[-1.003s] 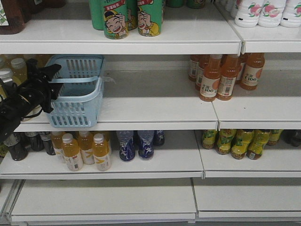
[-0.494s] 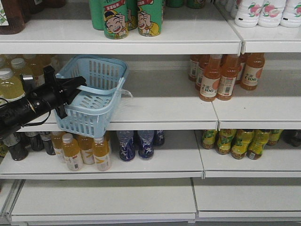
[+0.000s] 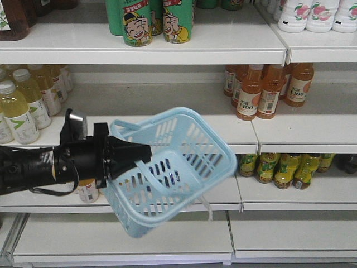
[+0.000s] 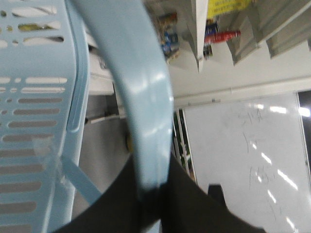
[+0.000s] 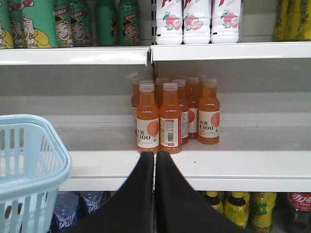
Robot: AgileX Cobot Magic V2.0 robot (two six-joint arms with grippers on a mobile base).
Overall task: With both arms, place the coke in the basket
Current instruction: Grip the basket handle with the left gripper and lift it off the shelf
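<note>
Now left pincer (image 3: 140,153) clamps handle (image 4: 141,111) of tilted basket (image 3: 146,196); right pincer (image 5: 155,156) pressed together, empty, right of basket, facing orange bottles (image 5: 148,121) labelled "C100"; red-labelled coke (image 5: 297,208) farther right.

The lower right frame corner is cropping the coke (image 5: 298,211), and the blurred basket (image 4: 34,121) handle is hiding the tips of the left gripper (image 4: 150,196).

- orange bottles (image 5: 175,116) stand clustered on the middle shelf (image 5: 252,165)
- right gripper (image 5: 155,154) well back from them, jaws pressed together
- basket (image 5: 62,160) lower left of them
- coke (image 5: 298,209) below them, far right
</note>
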